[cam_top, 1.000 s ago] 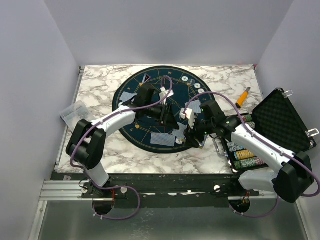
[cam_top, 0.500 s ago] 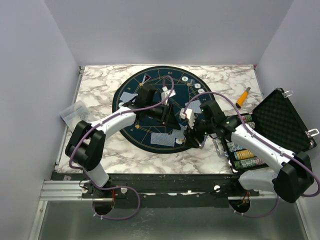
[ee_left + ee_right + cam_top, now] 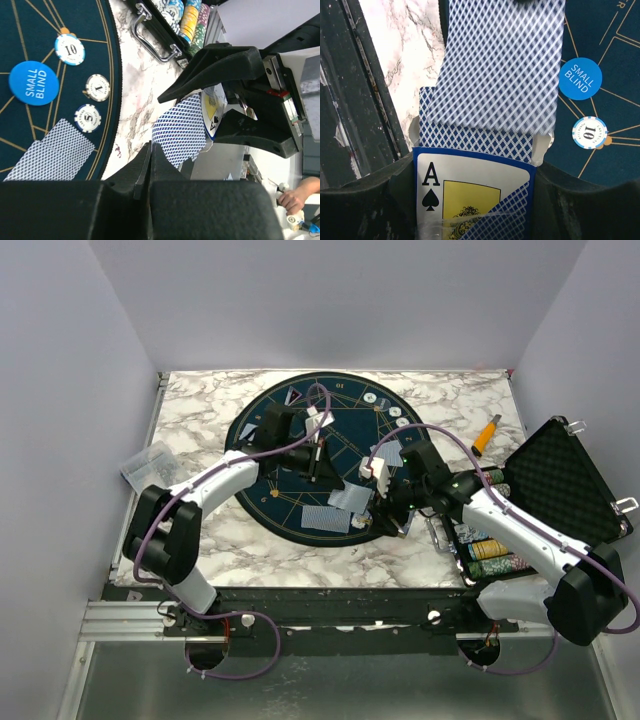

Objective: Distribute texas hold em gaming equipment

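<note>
Dealing cards appears to be the step in hand. The right tool (image 3: 475, 200) is clamped around the card box (image 3: 470, 192), whose flap shows the ace of spades, and holds it near the edge of the round mat (image 3: 300, 420). One playing card (image 3: 500, 65) is fully out of the box. The left tool (image 3: 150, 150), its jaws pressed almost together, seems to pinch that card's corner.

The next move probably calls for carrying the card away and laying it on the mat, near the dealt card (image 3: 50, 150) and the small blind button (image 3: 579, 78). The playing card is blurred in the right wrist view and its face is hidden. The pinch itself is hard to confirm.
</note>
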`<state>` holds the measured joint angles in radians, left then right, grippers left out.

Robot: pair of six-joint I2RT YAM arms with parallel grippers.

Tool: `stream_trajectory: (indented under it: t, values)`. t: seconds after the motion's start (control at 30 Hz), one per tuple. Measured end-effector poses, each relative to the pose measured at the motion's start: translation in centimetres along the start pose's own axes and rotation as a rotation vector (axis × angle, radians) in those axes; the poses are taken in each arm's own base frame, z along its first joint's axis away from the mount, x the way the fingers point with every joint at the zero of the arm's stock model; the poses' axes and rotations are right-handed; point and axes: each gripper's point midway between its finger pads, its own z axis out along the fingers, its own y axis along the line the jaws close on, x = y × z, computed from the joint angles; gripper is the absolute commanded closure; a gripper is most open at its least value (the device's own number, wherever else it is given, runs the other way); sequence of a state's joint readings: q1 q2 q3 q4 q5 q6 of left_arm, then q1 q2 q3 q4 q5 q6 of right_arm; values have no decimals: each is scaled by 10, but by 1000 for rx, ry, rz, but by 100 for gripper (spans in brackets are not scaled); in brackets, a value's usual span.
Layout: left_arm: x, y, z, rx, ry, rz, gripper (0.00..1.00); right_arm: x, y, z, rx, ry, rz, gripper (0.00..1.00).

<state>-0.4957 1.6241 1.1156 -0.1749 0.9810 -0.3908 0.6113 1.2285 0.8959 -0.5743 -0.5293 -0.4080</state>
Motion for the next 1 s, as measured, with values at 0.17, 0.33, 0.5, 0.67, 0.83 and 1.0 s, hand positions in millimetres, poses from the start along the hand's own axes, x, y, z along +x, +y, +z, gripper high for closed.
stream_trajectory:
  t: [0.17,0.33,0.5,0.67,0.83,1.0]
  values:
    - [-5,4,-19,-6,-34,18,100,0,0,0,0,0,1,99]
    - [-16,16,-48,-59,-91,96,100,0,1,0,1,-1,15,99]
    - [-40,47,-92,-253,-155,379,100,-1,1,-1,2,-4,21,99]
    - [-61,67,-119,-449,-140,783,100,-1,1,0,2,-4,22,100]
    - [-85,97,-130,-584,-61,1110,100,1,0,2,-2,5,28,99]
    - [-99,139,-127,-648,71,1375,100,3,0,4,-5,14,34,99]
